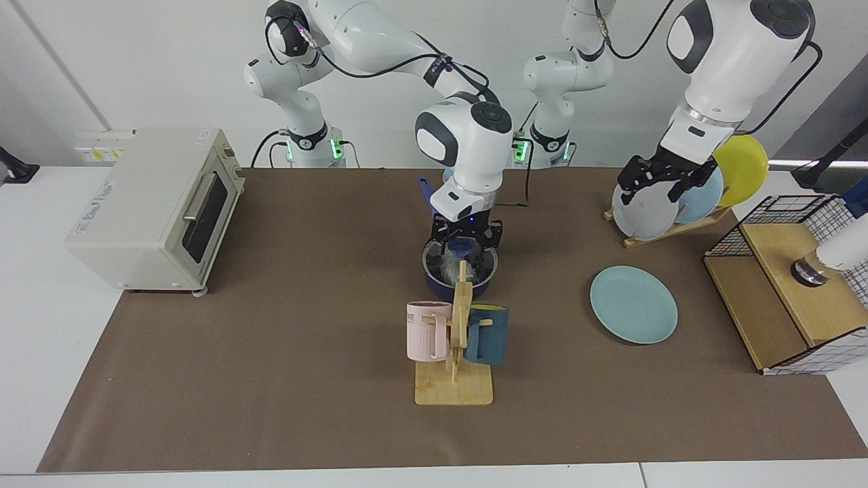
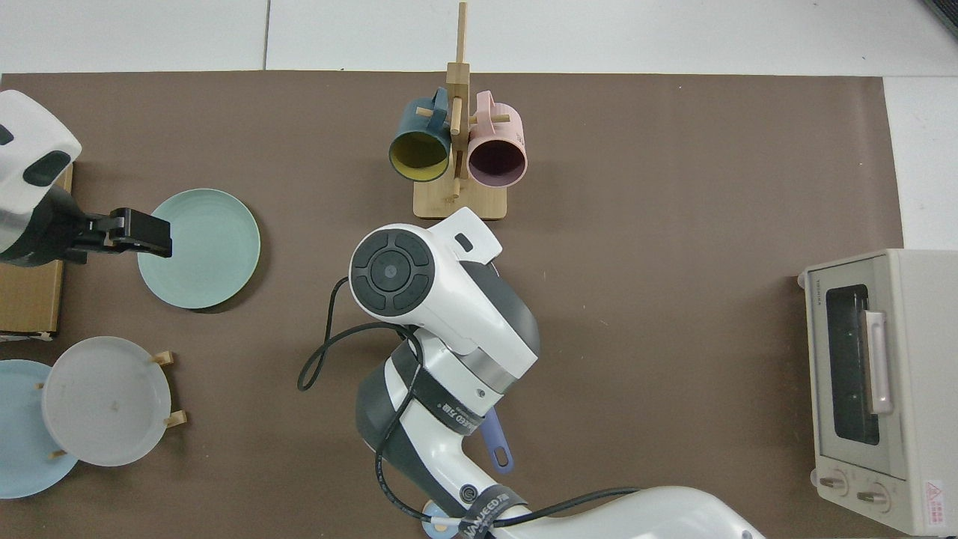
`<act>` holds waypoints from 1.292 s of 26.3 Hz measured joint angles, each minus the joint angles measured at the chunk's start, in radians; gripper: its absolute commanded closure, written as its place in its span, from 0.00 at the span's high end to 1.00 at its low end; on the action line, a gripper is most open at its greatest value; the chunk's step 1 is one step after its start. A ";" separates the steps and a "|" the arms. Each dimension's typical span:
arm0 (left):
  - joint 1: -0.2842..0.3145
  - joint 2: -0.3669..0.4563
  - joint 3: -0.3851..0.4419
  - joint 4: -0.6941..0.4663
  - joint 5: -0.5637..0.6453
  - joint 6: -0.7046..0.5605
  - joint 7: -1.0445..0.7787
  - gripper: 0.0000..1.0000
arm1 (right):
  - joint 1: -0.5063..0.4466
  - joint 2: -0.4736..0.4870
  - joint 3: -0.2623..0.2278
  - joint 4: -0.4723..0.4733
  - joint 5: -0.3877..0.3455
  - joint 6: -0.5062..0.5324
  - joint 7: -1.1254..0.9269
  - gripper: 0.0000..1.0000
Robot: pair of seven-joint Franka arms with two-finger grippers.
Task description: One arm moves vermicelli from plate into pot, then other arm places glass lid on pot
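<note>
Vermicelli (image 1: 449, 270) shows as a pale tangle inside the pot (image 1: 461, 279), which stands on the brown mat behind the wooden mug rack (image 1: 456, 352). In the facing view the glass lid (image 1: 461, 261) lies on the pot's rim, its blue knob (image 1: 463, 245) between the fingers of the right gripper (image 1: 465, 238). That gripper hangs straight above the pot with a small blue light on its wrist; its fingers flank the knob, but whether they press it or stand clear cannot be told. The pot's blue handle (image 1: 426, 193) points away toward the arm bases. The teal plate (image 1: 633, 304) lies bare on the mat, well apart from the pot. The left gripper (image 1: 656, 180) waits in the air in front of the plate rack (image 1: 668, 227), its fingers spread and holding nothing. A toaster oven (image 1: 152, 207) sits at the mat's left edge, and a wire-and-wood box (image 1: 793, 285) at the other.

From the top view the right arm's wrist (image 2: 441, 299) covers the pot and lid entirely; only the tip of the handle (image 2: 498, 445) shows from under it. The left gripper (image 2: 146, 233) hovers over the rim of the teal plate (image 2: 213, 251), fingers apart. Pink and dark teal mugs hang on the rack (image 2: 458, 135), and the toaster oven (image 2: 876, 389) stands at the mat's edge.
</note>
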 measured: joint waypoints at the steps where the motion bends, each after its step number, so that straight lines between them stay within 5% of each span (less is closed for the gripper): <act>1: 0.000 0.000 0.000 0.000 0.000 0.000 0.000 1.00 | 0.000 0.000 0.001 0.000 0.001 0.000 0.000 0.99; 19: 0.000 0.000 0.000 0.000 0.000 0.000 0.000 1.00 | -0.010 0.000 -0.005 0.010 -0.004 0.003 -0.009 0.99; 34: 0.000 0.000 0.000 0.000 0.000 0.000 0.000 1.00 | -0.084 0.055 -0.007 0.051 -0.004 0.137 -0.066 0.99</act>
